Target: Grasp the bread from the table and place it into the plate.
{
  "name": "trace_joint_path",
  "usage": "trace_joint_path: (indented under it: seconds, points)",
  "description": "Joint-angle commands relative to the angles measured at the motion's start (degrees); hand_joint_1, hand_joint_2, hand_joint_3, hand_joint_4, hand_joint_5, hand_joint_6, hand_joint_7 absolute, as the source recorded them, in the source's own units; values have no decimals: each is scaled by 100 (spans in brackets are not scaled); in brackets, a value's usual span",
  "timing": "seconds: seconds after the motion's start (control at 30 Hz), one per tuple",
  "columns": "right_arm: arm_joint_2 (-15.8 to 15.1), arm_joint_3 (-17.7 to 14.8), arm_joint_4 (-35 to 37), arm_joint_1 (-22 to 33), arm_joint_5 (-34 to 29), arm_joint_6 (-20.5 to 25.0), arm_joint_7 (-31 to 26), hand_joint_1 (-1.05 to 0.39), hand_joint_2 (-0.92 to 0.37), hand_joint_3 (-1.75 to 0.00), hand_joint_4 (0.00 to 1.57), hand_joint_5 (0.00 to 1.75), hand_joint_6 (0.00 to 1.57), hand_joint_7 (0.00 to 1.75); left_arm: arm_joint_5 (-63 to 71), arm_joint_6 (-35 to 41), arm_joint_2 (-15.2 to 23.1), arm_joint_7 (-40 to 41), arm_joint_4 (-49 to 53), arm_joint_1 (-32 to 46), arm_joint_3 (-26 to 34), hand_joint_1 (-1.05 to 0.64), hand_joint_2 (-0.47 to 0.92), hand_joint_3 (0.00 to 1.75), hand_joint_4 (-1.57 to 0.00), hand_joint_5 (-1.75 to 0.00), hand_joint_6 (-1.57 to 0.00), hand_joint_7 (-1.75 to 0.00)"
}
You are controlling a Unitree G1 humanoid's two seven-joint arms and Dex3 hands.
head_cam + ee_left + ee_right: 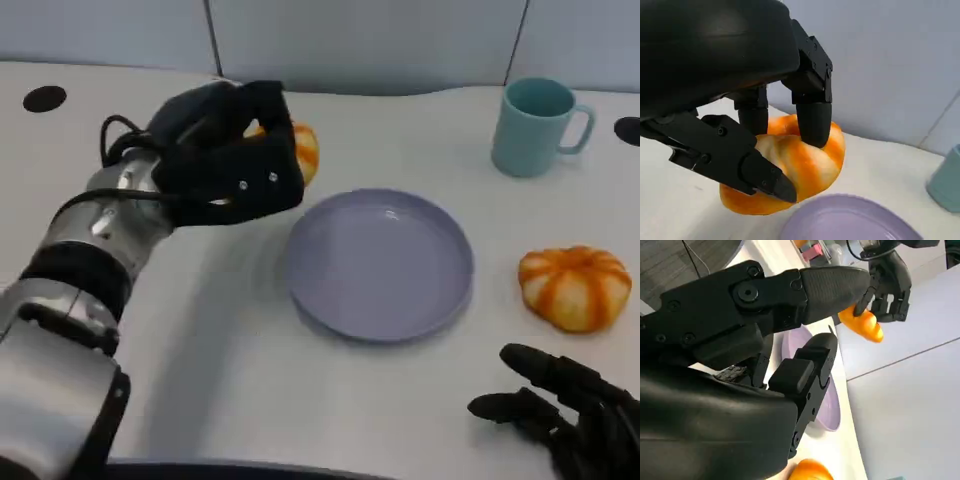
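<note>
My left hand (225, 160) grips an orange-and-white striped bread (305, 150) from above, just beyond the far left rim of the lilac plate (380, 262). In the left wrist view the fingers (812, 115) and thumb wrap the bread (805, 165) right beside the plate's rim (855, 222). The bread clears the table. The right wrist view shows the left hand (890, 282) holding the bread (862, 325) beyond the plate (827, 400). My right hand (565, 405) lies near the table's front right, fingers apart and holding nothing.
A second striped bread (573, 287) lies on the table right of the plate. A teal mug (538, 125) stands at the back right. Black round holes mark the far left (44, 98) and far right (628, 130) of the white table.
</note>
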Motion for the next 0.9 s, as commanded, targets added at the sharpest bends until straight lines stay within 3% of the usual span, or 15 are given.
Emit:
trace_joint_path:
  seconds: [0.03,0.3,0.33,0.37,0.47,0.9]
  points:
    - [4,-1,-20,70,35,96,-64,-75,-92,-29,67,80,94,1,122,-16,-164,99,-44,-231,-134,-9,81,9,-85,-175,-70,-175]
    - [25,49,-88,129,-11,71,-90,-75,-92,-29,67,80,94,1,164,-97,-442,26,-28,-327,-247,-11,76,19,-90,-175,-70,-175]
    - [29,59,-105,136,-24,78,-115,-75,-92,-30,67,81,94,1,193,-108,-465,46,-25,-330,-278,-11,68,36,-90,-175,-70,-175]
    - [32,68,-120,138,-32,102,-143,-75,-92,-30,67,81,94,1,226,-79,-504,30,-20,-341,-312,-12,53,63,-90,-175,-70,-175]
    - [45,87,-160,151,-42,145,-206,-75,-92,-29,67,82,94,1,298,4,-617,-28,3,-366,-393,-12,44,82,-89,-175,-69,-175]
    - [62,162,-292,218,-78,225,-303,-77,-92,-27,67,83,94,1,645,129,-1002,129,197,-305,-791,-13,35,95,-90,-175,-73,-175]
